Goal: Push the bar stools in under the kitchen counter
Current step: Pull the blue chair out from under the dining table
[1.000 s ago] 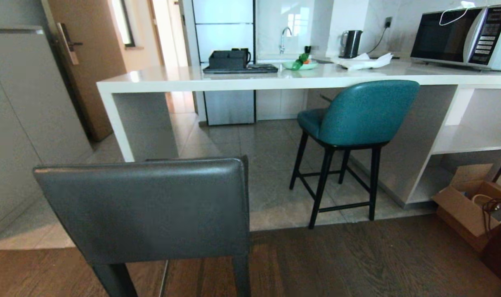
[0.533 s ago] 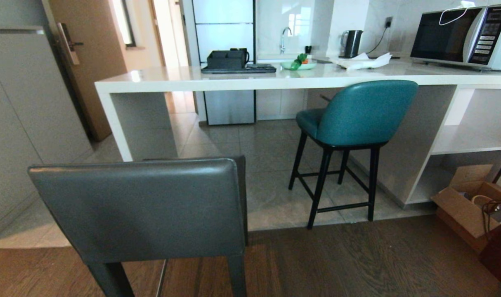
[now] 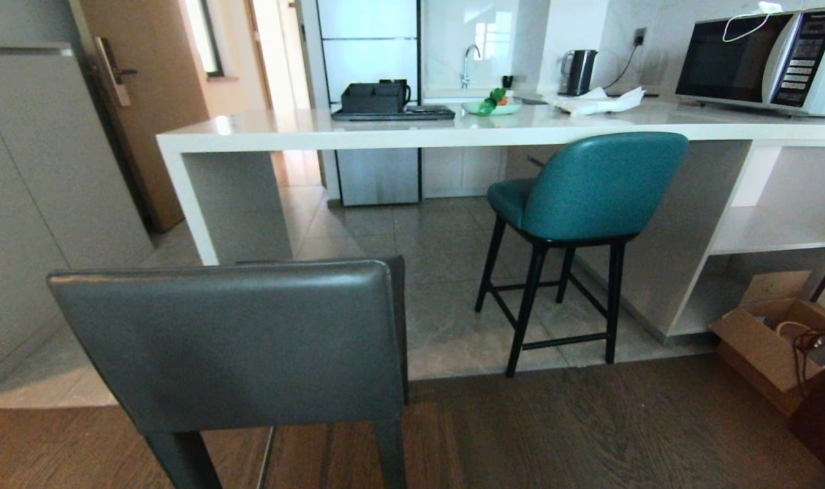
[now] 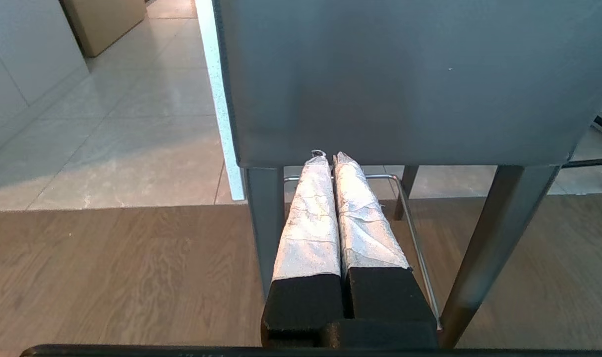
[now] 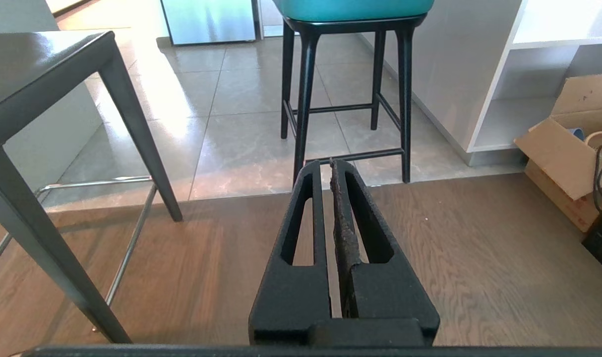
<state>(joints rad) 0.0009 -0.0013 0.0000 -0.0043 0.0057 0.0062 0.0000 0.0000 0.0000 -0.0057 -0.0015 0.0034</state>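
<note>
Head view: we see grey stool [image 3: 236,346] lower left, well short of the table [image 3: 453,129]; teal stool [image 3: 582,197] center-right, partly under. L wrist: left end effector [image 4: 326,157] closed, empty, behind grey stool's back. R wrist: right end effector [image 5: 331,166] closed, empty. Both pushes remain.

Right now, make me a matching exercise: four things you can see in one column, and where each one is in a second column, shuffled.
Things:
1. grey stool
2. teal stool
3. microwave
4. cardboard box

Places:
A. on the kitchen counter, at its right end
B. on the floor, beside the open shelves
C. standing on the wood floor, short of the counter
D. on the tiles, seat partly under the worktop

Pairs: 1-C, 2-D, 3-A, 4-B
</note>
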